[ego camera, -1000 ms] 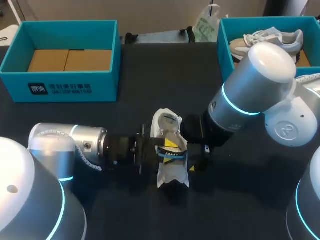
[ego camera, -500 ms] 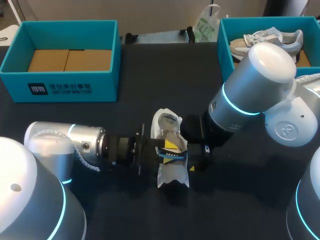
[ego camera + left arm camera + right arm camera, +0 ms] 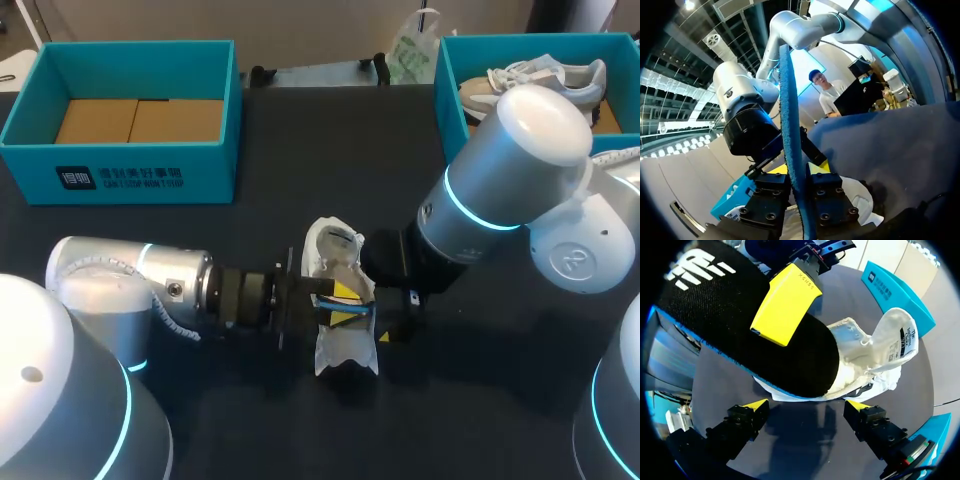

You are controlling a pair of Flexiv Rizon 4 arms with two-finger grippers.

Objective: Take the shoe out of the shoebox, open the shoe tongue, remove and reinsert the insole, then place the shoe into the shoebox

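Head view: the white shoe point(image 3: 340, 352) lies on the dark table point(image 3: 300, 160) mid-way between the arms, its long axis running from the near side to the far side, with the opened tongue point(image 3: 333, 240) at the far end. The left claw point(image 3: 335, 298) comes in across the shoe from its left side and is clenched on the insole point(image 3: 789, 110), which shows edge-on as a blue strip pinched between its fingers in the left wrist view. From the right wrist view the insole's black face slants up and away from the shoe's mouth toward that camera. So, in my judgement, the coming move turns on lining the insole's length with the shoe's length. The right claw point(image 3: 806, 405) is released, with its fingers spread over bare table and the shoe just ahead of it. Whether the insole's lower end sits inside the shoe I cannot tell. In the head view, the insole shows only nearly edge-on.
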